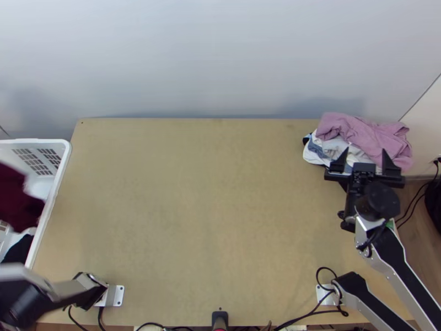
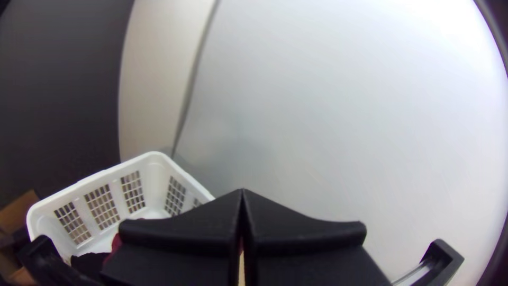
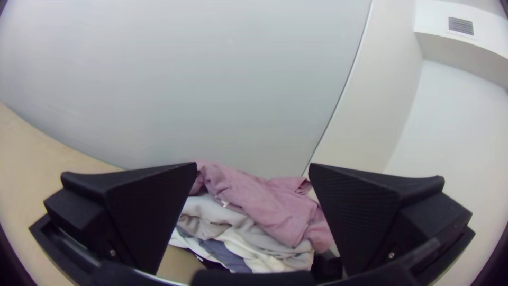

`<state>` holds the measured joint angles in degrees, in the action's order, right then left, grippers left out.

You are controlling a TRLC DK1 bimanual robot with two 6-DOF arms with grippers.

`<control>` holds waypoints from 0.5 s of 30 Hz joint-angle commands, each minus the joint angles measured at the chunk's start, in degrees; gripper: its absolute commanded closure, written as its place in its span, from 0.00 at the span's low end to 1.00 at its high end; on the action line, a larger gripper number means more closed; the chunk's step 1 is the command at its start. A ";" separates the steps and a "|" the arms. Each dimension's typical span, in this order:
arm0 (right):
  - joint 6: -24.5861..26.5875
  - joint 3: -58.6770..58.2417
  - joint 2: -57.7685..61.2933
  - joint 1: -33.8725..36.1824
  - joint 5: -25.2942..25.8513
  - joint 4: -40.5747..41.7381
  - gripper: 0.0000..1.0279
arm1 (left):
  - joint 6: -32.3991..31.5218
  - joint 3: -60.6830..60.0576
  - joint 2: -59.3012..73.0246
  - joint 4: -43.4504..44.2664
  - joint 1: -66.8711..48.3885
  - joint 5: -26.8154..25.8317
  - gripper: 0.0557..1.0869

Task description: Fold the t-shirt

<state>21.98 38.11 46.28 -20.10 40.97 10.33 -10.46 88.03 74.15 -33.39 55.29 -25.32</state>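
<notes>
Lifting the t-shirt out of the laundry basket (image 1: 50, 204) is judged to be the step in hand; folding is not yet begun. The dark red cloth, taken to be the t-shirt (image 1: 19, 201), is seen bunched at the basket, near a dark cloth (image 1: 19, 248). The left end effector (image 2: 242, 191) is seen with its fingers brought together, red fabric being visible beside and beneath them; the shirt is judged to be pinched there, though the grip point is hidden. The right end effector (image 1: 364, 155) is held wide apart, nothing between its fingers, by a loose heap at the worktop's (image 1: 193, 209) far right corner, topped by a pink garment (image 1: 366, 132). Next, the shirt needs to be brought over the middle and laid down, then spread with both arms. Snagging on the basket rim is noted as a risk.
</notes>
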 commanded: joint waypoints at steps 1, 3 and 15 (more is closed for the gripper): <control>0.87 -2.16 -4.36 0.59 -0.01 1.80 0.04 | 0.09 -9.98 -21.59 -4.32 -22.50 0.10 0.96; 0.79 -2.86 -5.59 0.76 -0.01 1.36 0.04 | -2.64 -12.62 -24.58 -4.32 -34.72 3.88 0.97; 0.43 -2.69 -6.38 2.26 0.07 -1.19 0.04 | -14.06 -24.40 -16.14 4.12 -95.37 27.43 0.96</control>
<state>22.61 34.98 40.16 -18.61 40.99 10.22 -19.99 69.43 53.25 -34.46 -11.99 -6.70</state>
